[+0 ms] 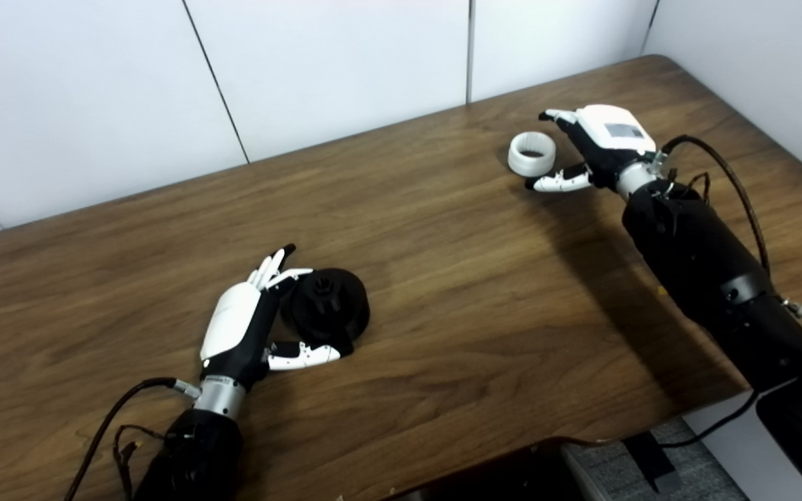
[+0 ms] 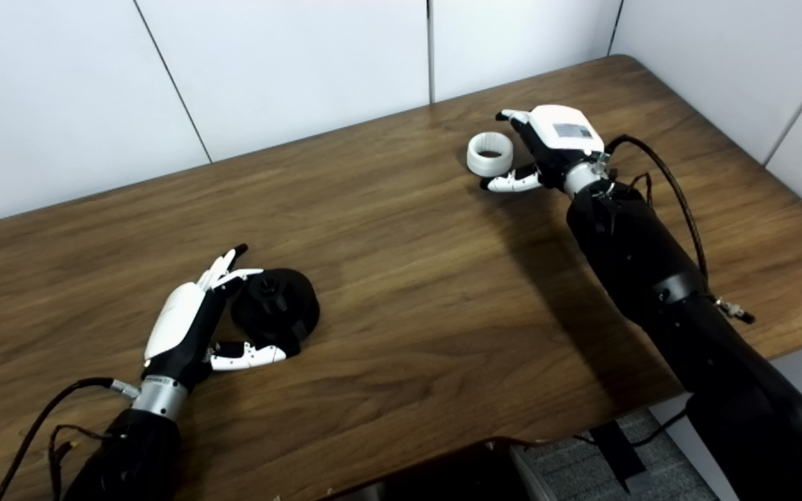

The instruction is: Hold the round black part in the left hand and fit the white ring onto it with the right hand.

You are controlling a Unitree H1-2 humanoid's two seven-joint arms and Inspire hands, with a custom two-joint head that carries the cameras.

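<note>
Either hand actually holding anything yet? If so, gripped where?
Nothing is held. The left hand is open beside the black part, which sits on the table. The right hand is open next to the white ring.

Black part (image 1: 328,303) near-left on table (image 1: 443,278); ring (image 1: 531,153) far-right.

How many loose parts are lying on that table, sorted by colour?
Black: 1, the round black part, lying beside the open left hand.
White: 1, the white ring, lying by the open right hand.
Total: 2 parts on the wooden table.
</note>
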